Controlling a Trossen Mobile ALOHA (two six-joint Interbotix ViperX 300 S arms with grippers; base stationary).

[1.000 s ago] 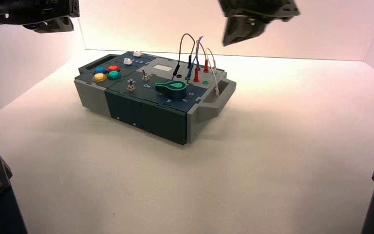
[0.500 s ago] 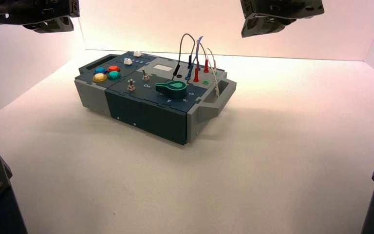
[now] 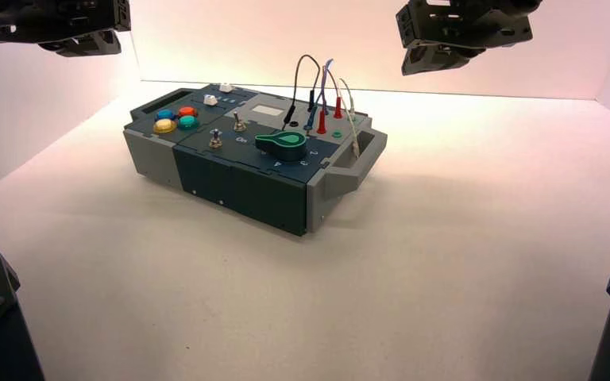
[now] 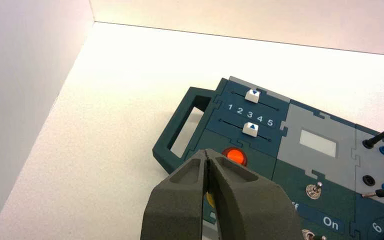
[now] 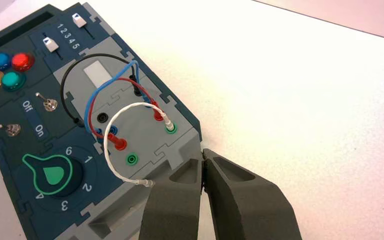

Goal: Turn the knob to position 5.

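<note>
White table bare around box (image 3: 246, 171); right gripper (image 5: 202, 172), pinched closed, has moved sideways.

Bright, warm pinkish light washes the far white surface (image 3: 461, 119), which glares near the back wall. The box (image 3: 238, 178) throws a soft shadow toward the camera; the wrist views look fairly sharp, the high view soft.

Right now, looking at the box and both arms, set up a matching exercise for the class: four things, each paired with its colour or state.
Things:
1. knob
2. loose wire end
3. right pincer
4. button beside the yellow one

Descriptions:
A. teal
B. white, unplugged
C. shut, hovering beyond the box
D. green, tip between 4 and 6

Pairs: 1-D, 2-B, 3-C, 4-A
</note>
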